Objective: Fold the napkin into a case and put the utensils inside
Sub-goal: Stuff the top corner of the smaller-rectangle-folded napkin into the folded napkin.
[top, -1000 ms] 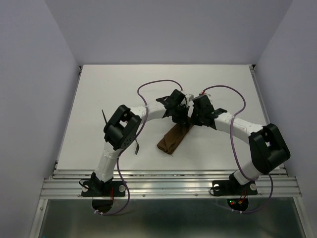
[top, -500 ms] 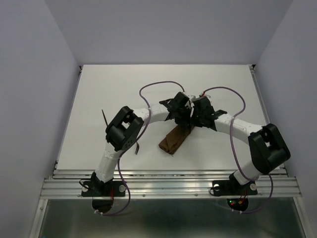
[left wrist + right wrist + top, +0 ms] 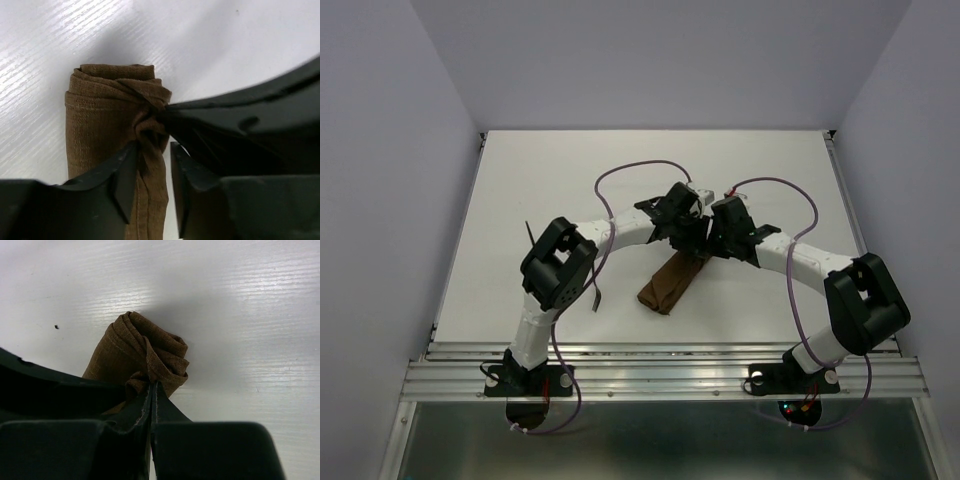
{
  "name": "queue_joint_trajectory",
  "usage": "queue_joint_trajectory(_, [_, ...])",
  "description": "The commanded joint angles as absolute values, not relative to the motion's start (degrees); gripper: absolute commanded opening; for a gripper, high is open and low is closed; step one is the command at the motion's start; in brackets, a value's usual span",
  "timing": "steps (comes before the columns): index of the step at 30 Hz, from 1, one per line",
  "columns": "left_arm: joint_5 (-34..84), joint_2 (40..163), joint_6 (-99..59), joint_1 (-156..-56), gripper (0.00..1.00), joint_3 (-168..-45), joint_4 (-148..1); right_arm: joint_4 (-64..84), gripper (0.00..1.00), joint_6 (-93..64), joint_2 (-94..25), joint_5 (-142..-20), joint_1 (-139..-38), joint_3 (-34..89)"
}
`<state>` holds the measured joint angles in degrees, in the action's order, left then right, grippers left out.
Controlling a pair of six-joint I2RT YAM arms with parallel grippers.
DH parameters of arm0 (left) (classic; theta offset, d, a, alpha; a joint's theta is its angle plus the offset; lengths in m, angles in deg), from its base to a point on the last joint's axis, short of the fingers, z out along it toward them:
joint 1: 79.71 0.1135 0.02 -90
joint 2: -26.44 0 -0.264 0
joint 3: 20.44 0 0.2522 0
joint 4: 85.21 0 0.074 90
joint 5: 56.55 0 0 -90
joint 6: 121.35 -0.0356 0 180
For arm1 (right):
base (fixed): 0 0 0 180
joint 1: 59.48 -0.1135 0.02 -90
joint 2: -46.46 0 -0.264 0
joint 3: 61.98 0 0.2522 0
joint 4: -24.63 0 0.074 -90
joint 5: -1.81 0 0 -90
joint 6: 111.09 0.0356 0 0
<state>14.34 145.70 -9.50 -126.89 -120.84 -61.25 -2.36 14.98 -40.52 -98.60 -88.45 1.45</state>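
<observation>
Folded brown napkin point(image 3: 665, 288) lay between the arms, far end hidden beneath both wrists, right gripper point(image 3: 151, 390) pinched on a fold, left gripper point(image 3: 150, 175) stood slightly parted around a pleat, utensils point(image 3: 529, 236) mostly hidden behind left arm point(image 3: 560, 265).

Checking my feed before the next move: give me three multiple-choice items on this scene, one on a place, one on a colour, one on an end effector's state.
1. Where are the two utensils relative to the napkin?
A. Inside it
B. On the table to its left, outside it
C. Held by an arm

2. What colour is the napkin?
A. Brown
B. White
C. Blue

3. How is the right end effector?
A. Wide open above bare table
B. Shut on a fold of the napkin
C. Out of view

Answers:
1 B: the top view shows two thin dark pieces lying beside the left arm, apart from the cloth.
2 A: every view shows brown cloth.
3 B: the right wrist view shows its fingers pressed together with cloth pinched at the tips.
</observation>
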Motion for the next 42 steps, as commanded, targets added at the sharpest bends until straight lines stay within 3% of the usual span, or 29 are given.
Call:
queue_joint_trajectory(1, [12.2,139.5,-11.7,-127.4,0.49,-120.9,-60.4,-0.3,0.01,15.5,-38.8,-99.8,-88.8,1.3])
queue_joint_trajectory(5, [11.6,137.7,-12.5,-126.9,0.61,-120.6,-59.1,-0.4,0.01,15.5,-39.0,-99.8,-88.8,1.7])
queue_joint_trajectory(8, [11.2,136.5,-12.9,-126.1,0.61,-119.3,-59.1,-0.4,0.01,15.4,-39.0,-99.8,-88.8,1.9])
queue_joint_trajectory(11, [10.4,135.3,-12.4,-124.9,0.54,-117.3,-60.5,-0.6,0.01,15.3,-39.1,-99.7,-88.8,2.1])
queue_joint_trajectory(12, [9.9,135.3,-12.2,-124.5,0.41,-116.9,-60.8,-0.6,0.01,15.3,-39.1,-99.7,-88.8,2.1])
queue_joint_trajectory(14, [9.4,135.3,-12.0,-123.8,0.26,-116.1,-61.8,-0.6,0.01,15.2,-39.1,-99.6,-88.8,2.2])
queue_joint_trajectory(15, [9.4,135.4,-11.6,-123.4,0.08,-116.0,-62.0,-0.6,0.01,15.2,-39.1,-99.5,-88.8,2.3])
queue_joint_trajectory(16, [9.3,135.7,-11.3,-123.3,0.00,-116.1,-62.6,-0.6,0.01,15.2,-39.1,-99.4,-88.8,2.3])
queue_joint_trajectory(42, [1.9,147.5,-7.4,-123.3,0.00,-123.2,-67.8,-0.8,0.01,15.0,-39.7,-98.7,-88.8,3.5])
